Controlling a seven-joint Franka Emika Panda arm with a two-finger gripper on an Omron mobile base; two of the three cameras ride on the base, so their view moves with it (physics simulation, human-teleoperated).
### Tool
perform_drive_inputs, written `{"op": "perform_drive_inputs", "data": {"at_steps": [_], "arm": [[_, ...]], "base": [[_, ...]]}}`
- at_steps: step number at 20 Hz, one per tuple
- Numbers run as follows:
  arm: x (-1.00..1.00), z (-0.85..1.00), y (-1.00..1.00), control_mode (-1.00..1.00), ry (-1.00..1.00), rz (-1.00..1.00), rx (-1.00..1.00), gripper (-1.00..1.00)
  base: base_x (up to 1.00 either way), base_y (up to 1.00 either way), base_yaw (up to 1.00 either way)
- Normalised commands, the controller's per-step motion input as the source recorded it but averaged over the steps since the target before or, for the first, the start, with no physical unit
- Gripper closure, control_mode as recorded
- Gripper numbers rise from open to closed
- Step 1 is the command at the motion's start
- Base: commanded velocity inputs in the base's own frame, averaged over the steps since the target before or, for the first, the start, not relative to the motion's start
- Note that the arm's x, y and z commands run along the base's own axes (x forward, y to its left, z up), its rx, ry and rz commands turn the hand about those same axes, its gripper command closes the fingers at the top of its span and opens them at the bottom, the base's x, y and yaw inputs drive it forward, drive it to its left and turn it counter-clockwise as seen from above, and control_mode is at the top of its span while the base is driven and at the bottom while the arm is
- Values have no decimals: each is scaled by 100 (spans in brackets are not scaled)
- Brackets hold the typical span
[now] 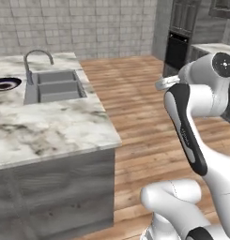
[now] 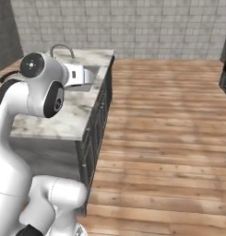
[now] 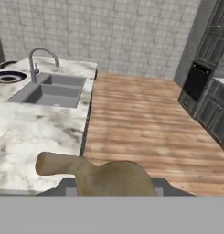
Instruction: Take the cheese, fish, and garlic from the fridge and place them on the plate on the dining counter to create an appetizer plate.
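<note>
marble dining counter [image 1: 50, 126] with sink [image 1: 55, 86], plate [image 1: 6, 83]; wood floor [image 1: 140, 117]; fingers clamp tan garlic [image 3: 104, 176].

one plate [image 1: 7, 83], one sink [image 1: 54, 86] (two basins), one tap [image 1: 35, 59].

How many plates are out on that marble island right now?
1. A dark plate sits on the island at its far end, left of the sink and tap. The picture edge cuts it off, so more beyond could be hidden.
</note>
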Motion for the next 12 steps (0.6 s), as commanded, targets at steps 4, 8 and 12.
{"op": "perform_drive_inputs", "data": {"at_steps": [4, 8, 12], "arm": [[0, 0, 0, 100, 0, 0, 0, 100], [0, 0, 0, 100, 0, 0, 0, 100], [0, 0, 0, 100, 0, 0, 0, 100]], "base": [[2, 100, 16], [0, 100, 15], [0, 100, 12]]}}
